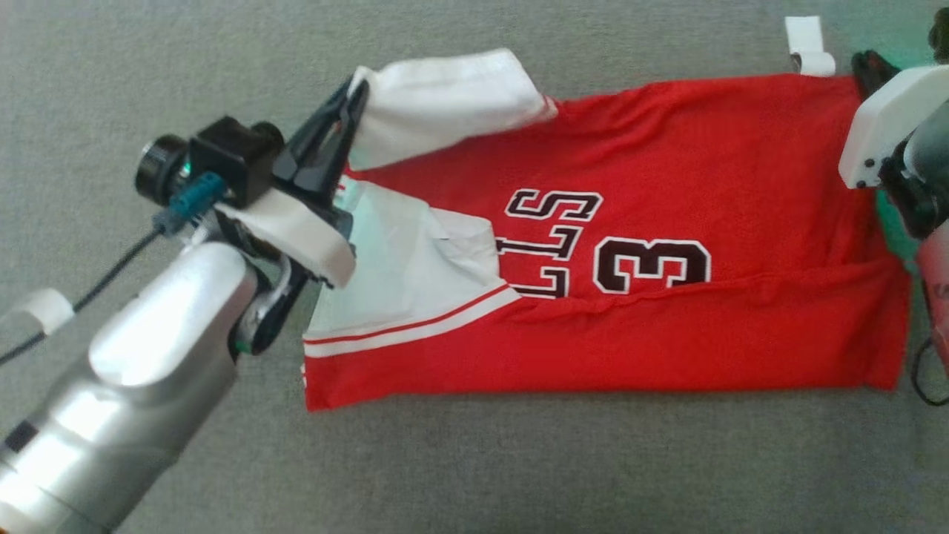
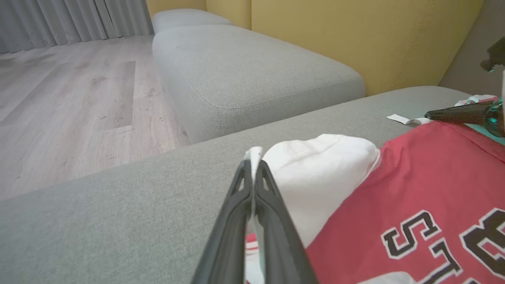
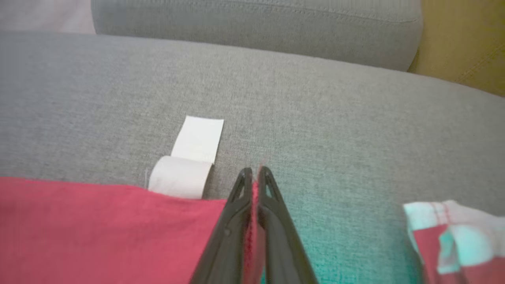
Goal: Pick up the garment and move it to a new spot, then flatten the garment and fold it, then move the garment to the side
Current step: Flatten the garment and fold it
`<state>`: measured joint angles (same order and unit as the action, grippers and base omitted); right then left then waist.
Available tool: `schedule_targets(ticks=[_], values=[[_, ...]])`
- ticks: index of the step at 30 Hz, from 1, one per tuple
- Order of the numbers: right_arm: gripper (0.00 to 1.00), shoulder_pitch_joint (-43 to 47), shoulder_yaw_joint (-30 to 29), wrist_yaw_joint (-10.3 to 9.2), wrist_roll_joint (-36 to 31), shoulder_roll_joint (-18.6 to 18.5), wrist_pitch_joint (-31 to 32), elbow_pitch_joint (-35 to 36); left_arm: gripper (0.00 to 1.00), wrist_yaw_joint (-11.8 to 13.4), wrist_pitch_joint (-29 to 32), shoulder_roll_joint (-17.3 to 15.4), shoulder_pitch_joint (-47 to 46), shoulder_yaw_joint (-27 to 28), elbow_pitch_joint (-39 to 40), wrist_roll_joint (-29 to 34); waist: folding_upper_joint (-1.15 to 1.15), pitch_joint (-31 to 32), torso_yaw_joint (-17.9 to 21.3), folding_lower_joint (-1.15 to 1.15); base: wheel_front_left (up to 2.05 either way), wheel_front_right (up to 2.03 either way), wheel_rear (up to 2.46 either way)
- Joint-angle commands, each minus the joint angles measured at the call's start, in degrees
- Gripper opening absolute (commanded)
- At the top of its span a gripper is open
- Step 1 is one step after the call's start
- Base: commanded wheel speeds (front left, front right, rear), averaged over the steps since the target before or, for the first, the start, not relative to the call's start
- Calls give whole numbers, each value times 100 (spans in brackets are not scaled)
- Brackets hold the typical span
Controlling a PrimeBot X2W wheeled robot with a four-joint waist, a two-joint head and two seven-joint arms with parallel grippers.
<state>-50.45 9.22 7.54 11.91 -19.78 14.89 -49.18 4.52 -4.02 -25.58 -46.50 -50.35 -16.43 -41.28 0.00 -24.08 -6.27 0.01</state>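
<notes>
A home living room: a grey sofa [image 2: 256, 71] with yellow back cushions [image 2: 355, 35], wooden floor [image 2: 79, 98] beside it, curtains [image 2: 59, 19] beyond it.

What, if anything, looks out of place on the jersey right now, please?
The red jersey is not flat: a lengthwise fold covers the bottom of its lettering, and a white sleeve is pinched in the left end effector. A curled white strip lies beside its edge.

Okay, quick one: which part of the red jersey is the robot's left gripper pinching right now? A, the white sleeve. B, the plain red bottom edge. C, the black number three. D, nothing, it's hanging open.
A: the left gripper is shut, with the white sleeve of the jersey pinched between its fingertips.
</notes>
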Motion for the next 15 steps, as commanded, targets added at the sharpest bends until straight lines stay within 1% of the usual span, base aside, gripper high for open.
schedule_targets(ticks=[1, 6, 8, 12, 15], values=[[0, -219, 95, -5, 84, -23, -121, 184, 0, -4, 9, -238, -345, 296, 85, 4, 0, 52, 79, -1, 0, 0, 0], [0, -520, 237, -5, 539, 32, -564, 333, 0, -49, 49, -346, -832, 482, -317, 18, 0, 71, 290, -1, 0, 0, 0], [0, -644, 288, -5, 760, 71, -713, 400, 0, -77, 34, -331, -1093, 578, -523, 6, 0, 46, 350, -1, 0, 0, 0], [0, -903, 377, -5, 1016, 87, -1033, 461, 0, -130, -30, -281, -1648, 596, -1059, 195, 0, -29, 437, -1, 0, 0, 0], [0, -1090, 348, -5, 1220, 170, -1280, 398, 0, -148, -210, -175, -2033, 617, -1531, 326, 0, -65, 470, -1, 0, 0, 0]])
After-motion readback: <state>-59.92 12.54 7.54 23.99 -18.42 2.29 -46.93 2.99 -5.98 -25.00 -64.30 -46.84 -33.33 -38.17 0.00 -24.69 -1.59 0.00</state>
